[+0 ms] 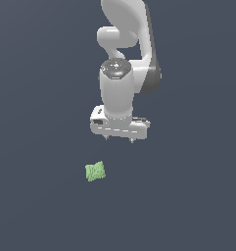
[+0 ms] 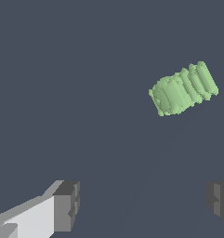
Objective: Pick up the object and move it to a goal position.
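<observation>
The object is a small light-green lumpy block with a ridged surface, lying on the dark ground. My gripper hangs above the ground, up and toward the exterior view's right of the object, well apart from it. Its jaws are spread wide with nothing between them. In the wrist view the object lies off to one side of the line between the fingertips, with the gripper open and nothing held.
Only the flat dark grey ground surrounds the object. The white arm rises behind the gripper at the upper middle of the exterior view.
</observation>
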Robot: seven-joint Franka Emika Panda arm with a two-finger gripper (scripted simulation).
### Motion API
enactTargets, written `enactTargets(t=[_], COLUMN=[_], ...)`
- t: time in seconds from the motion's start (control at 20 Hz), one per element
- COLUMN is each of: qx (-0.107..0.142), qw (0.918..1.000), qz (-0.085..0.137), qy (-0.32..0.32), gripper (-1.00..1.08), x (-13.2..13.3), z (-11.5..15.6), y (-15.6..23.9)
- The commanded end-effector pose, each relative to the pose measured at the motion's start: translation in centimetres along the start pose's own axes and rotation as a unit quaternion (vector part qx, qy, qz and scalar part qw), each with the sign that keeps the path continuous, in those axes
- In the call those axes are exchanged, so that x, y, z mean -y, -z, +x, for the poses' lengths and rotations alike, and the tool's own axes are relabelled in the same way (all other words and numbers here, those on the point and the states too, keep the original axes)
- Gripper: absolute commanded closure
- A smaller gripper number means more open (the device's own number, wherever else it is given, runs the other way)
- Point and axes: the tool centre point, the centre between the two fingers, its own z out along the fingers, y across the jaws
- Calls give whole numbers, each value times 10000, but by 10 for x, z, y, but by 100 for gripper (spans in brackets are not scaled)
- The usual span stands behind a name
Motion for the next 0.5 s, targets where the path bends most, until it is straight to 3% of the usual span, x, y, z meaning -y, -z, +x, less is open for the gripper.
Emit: enactTargets(t=[0.0, 0.2, 0.45], qx=[14, 36, 58], qw=[9995, 9954, 9844], qz=[-1, -8, -28], qy=[-329, -958, -1757], gripper=[-92, -92, -92], x=[-5, -15, -29], z=[7, 19, 34], y=[-4, -11, -20])
